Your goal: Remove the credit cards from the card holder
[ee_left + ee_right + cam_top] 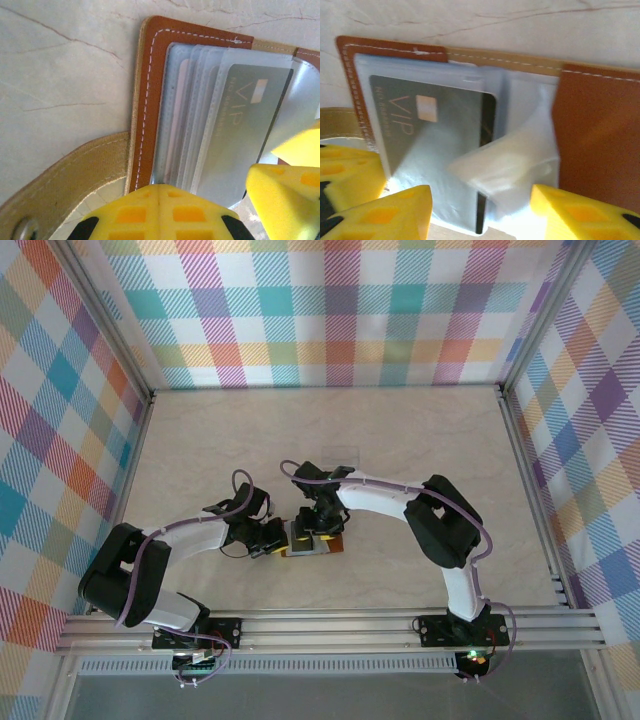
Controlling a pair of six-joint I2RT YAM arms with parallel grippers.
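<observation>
The card holder (333,544) lies open on the table between the two arms, its brown leather (150,75) and clear plastic pockets (200,100) facing up. A grey credit card marked VIP (245,115) sits inside the top pocket, with a dark card's edge (488,135) behind it. My left gripper (159,192) is shut and rests on the near edge of the pockets with nothing between its fingers. My right gripper (480,207) is open over the same pockets. A loose, curled plastic flap (510,162) stands between its fingers, unclamped.
The holder's tan strap tab (70,175) lies on the marble tabletop (250,440) to the left. Checked walls (330,310) close in the back and both sides. An aluminium rail (330,625) runs along the near edge by the arm bases.
</observation>
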